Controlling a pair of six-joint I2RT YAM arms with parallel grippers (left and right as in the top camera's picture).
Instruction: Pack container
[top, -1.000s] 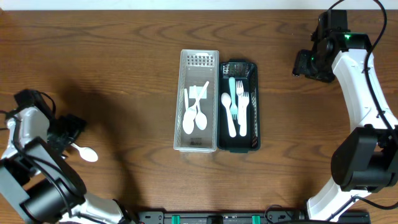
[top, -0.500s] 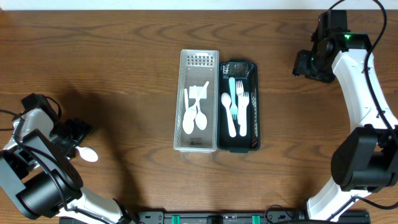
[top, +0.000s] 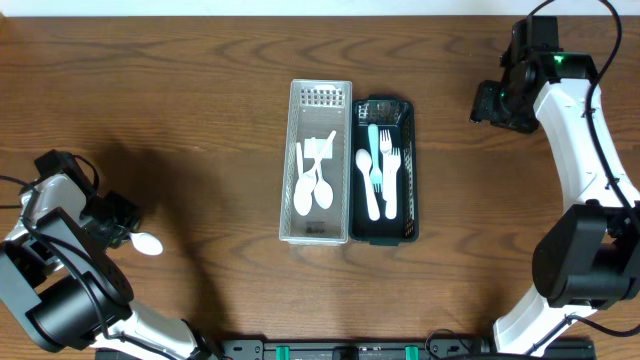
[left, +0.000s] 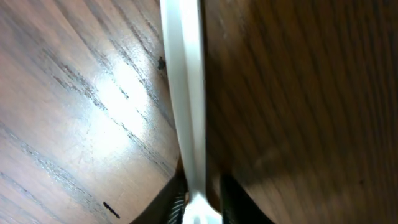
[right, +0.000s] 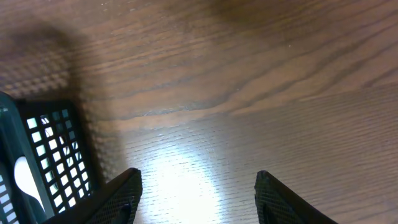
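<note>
A white plastic spoon (top: 147, 243) lies on the wooden table at the far left, its handle (left: 185, 93) running between the fingers of my left gripper (top: 118, 232). In the left wrist view the dark fingers (left: 168, 200) are on both sides of the handle, still closing and not yet shut on it. The clear container (top: 287, 160) at the centre holds white spoons. Beside it the black basket (top: 411, 170) holds white and teal forks and spoons. My right gripper (top: 497, 105) hovers open at the upper right, and nothing sits between its fingers (right: 121, 193).
In the right wrist view a corner of the black basket (right: 53, 155) shows at the left. Bare wooden table surrounds both containers. The right arm (top: 585, 160) runs down the right edge.
My left gripper's fingers have nearly closed around the spoon's handle, and the spoon has shifted slightly. The right arm has not moved.
</note>
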